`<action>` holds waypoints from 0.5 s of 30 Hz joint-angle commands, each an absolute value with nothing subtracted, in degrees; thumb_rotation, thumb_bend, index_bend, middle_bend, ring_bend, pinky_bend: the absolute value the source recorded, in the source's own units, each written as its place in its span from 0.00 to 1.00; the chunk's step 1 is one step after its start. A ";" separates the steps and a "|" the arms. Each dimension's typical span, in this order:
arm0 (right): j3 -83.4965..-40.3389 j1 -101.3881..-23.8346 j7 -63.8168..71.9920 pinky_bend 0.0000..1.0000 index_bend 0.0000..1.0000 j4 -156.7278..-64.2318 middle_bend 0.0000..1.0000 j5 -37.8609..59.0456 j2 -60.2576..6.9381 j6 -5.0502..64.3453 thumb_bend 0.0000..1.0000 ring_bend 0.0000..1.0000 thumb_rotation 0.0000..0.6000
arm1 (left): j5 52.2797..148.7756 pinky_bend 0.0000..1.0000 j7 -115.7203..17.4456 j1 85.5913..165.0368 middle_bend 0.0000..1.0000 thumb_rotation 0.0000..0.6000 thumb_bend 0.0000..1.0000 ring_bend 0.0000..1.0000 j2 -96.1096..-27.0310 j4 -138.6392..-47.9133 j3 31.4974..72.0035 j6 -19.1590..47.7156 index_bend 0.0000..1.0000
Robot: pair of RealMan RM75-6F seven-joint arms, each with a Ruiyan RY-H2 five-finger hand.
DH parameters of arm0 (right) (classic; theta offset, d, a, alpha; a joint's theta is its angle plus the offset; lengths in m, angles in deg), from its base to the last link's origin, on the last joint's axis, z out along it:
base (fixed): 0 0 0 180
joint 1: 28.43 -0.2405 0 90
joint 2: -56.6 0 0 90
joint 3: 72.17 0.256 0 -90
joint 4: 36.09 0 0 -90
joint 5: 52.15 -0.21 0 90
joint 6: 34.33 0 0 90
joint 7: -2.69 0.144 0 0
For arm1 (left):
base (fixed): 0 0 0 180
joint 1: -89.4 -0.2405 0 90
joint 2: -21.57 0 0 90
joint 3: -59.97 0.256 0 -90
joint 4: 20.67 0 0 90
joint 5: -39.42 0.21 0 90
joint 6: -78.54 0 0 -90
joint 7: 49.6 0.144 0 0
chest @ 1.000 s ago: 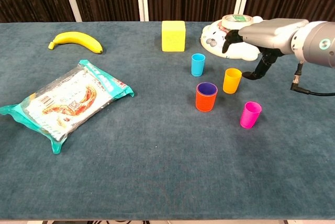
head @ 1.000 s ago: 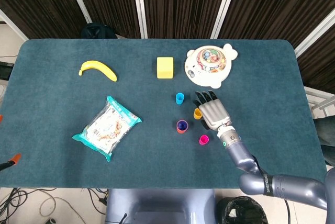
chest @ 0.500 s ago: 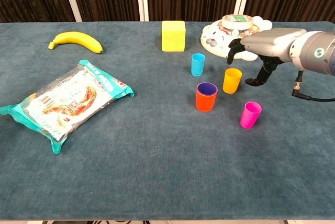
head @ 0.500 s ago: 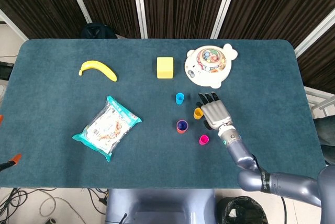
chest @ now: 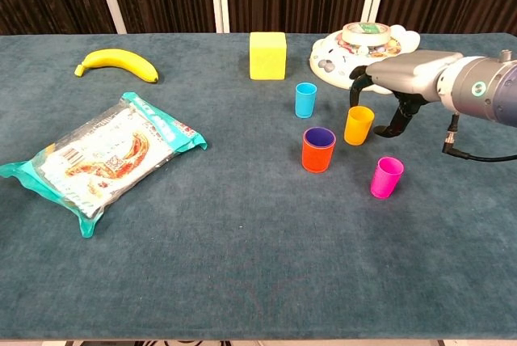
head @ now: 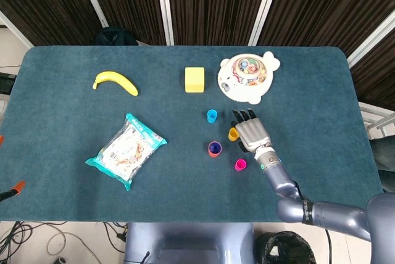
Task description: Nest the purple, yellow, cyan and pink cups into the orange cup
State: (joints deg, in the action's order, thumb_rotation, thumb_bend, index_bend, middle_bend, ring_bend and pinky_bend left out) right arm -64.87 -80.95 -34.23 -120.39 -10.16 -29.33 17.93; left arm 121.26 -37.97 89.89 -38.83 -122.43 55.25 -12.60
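One robot hand [chest: 396,79] is at work, the right one, and over the last second it has come lower and a touch nearer, so its spread, empty fingers now hang around the top and right side of the yellow cup [chest: 358,124]; whether they touch it I cannot tell. That looks like the start of the yellow cup's turn, since the purple cup [chest: 319,137] already sits inside the orange cup [chest: 317,155].

Counting from the left of the tabletop [chest: 242,265]: one snack packet [chest: 101,154], one banana [chest: 115,63] far back, one yellow block [chest: 267,55], one cyan cup [chest: 304,99], the orange and purple pair, one yellow cup, one seal-shaped toy plate [head: 247,78] at the far side, and one pink cup [chest: 385,177] nearest, right of the orange. The left robot hand is out of sight.
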 commanded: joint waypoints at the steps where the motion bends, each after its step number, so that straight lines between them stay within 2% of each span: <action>1: -64.73 -81.13 -34.12 0.05 0.31 -120.06 0.00 -10.04 -29.64 17.91 0.46 0.06 1.00 | 121.25 0.06 -37.93 89.89 0.01 1.00 0.00 0.00 -38.82 -122.44 55.26 -12.58 0.05; 15: -64.60 -82.13 -34.52 0.05 0.35 -117.31 0.00 -10.52 -32.11 17.28 0.46 0.06 1.00 | 121.06 0.06 -37.88 89.93 0.01 1.00 0.00 0.00 -38.86 -122.33 55.13 -12.57 0.05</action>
